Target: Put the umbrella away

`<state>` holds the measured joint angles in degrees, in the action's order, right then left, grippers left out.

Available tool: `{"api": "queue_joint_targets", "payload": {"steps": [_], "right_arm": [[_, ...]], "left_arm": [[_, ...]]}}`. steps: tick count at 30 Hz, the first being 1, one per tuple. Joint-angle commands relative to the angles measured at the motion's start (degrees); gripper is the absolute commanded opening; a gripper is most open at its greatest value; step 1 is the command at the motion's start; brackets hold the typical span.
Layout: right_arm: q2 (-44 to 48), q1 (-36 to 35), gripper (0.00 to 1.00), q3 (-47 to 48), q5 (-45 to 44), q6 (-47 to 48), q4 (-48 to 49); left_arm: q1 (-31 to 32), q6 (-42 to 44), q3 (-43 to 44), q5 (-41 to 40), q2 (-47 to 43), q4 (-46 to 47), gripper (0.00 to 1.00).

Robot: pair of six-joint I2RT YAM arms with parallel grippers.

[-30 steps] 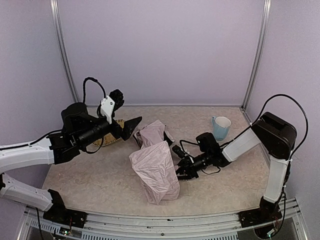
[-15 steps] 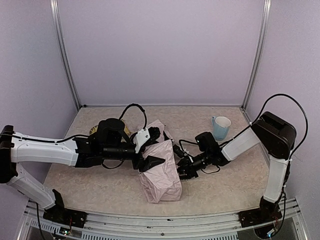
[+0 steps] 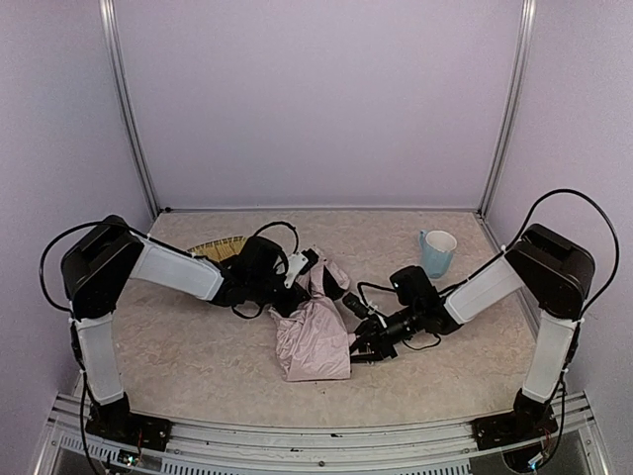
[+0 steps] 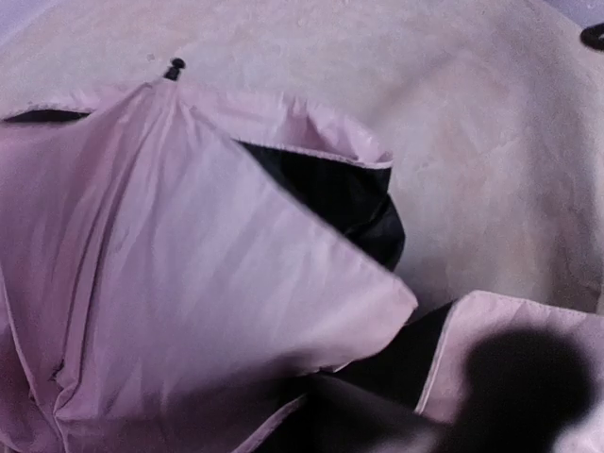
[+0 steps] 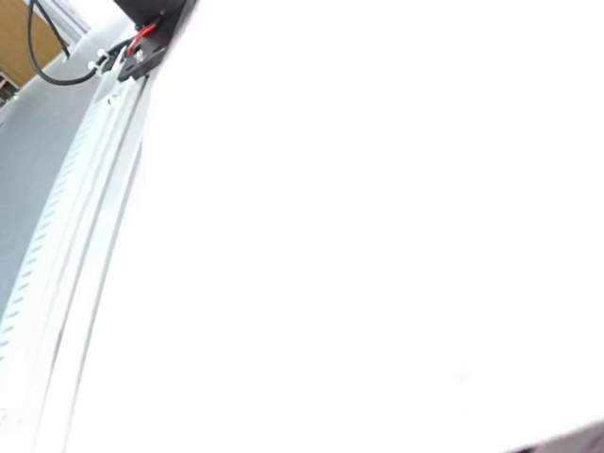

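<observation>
Umbrella (image 3: 315, 338): crumpled pale pink heap, black lining showing, mid-tabletop toward the near edge | Left gripper (image 3: 307, 287): closed, at the heap's far end | Right gripper (image 3: 358, 336): against the heap's right side, slightly open, gripping it or not cannot be told | Blue mug (image 3: 436, 252): far-right corner | Woven tray (image 3: 213, 249): far-left corner

I've got the left arm (image 3: 178, 272) stretched low toward the middle, left gripper (image 3: 295, 297) closed tight. The right arm (image 3: 485, 287) reaches low leftward; the right gripper (image 3: 361, 334) jaws are slightly open; I can't tell whether they grip the umbrella.
</observation>
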<state>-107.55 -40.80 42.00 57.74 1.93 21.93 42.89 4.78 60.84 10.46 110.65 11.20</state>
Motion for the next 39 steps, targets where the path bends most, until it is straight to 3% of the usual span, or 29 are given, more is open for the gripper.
{"api": "queue_joint_targets", "payload": {"steps": [1,2,5,10,13,19,20,21,22,24,27,31,39], "right_arm": [[0.12,-0.78,0.00,-2.15,-1.40,-5.02,-1.40],[0.26,-0.78,0.00,-2.05,-2.34,-5.38,-1.44],[1.70,-0.78,0.15,-2.17,-7.51,-7.27,-2.76],[9.16,-0.78,0.59,-4.19,-15.87,-11.19,-6.28],[14.51,-0.78,0.78,-4.20,-24.68,-12.17,-12.77],[28.45,-1.01,0.82,-3.83,-43.28,-10.52,-22.67],[30.45,-1.61,0.83,-3.92,-43.61,-8.29,-22.48],[32.21,-3.35,0.95,-4.04,-43.91,-5.15,-21.80],[33.49,-6.22,0.99,-4.16,-44.97,-1.02,-20.95],[33.99,-12.51,1.00,-4.12,-46.03,8.35,-19.33],[29.94,-18.52,1.00,-2.21,-47.79,18.89,-18.83],[17.55,-23.85,1.00,7.00,-54.13,25.65,-25.95],[1.26,-25.32,1.00,16.08,-65.41,34.26,-24.46]], "left_arm": [[0.44,-1.02,-0.07,1.21,5.66,-2.85,0.00],[0.44,-0.76,0.04,1.20,6.86,-3.08,0.00],[0.52,0.25,0.58,2.00,9.54,-4.93,0.00],[0.74,2.84,-0.96,2.93,10.46,-5.82,0.00],[0.74,4.62,-1.86,3.38,10.46,-5.93,0.00],[0.61,6.05,-2.28,4.30,10.99,-5.55,0.00],[0.61,6.11,-2.38,4.58,10.99,-5.35,0.00],[0.61,6.11,-2.51,4.73,10.95,-5.13,0.00],[0.61,6.12,-2.64,4.88,10.79,-5.02,0.00],[0.53,6.28,-2.79,5.16,10.58,-4.97,0.00],[0.52,6.53,-2.92,5.95,10.29,-5.08,0.00],[0.44,6.75,-2.97,6.30,10.43,-5.46,0.00],[0.44,7.09,-3.27,8.30,10.63,-5.36,0.00]]}}
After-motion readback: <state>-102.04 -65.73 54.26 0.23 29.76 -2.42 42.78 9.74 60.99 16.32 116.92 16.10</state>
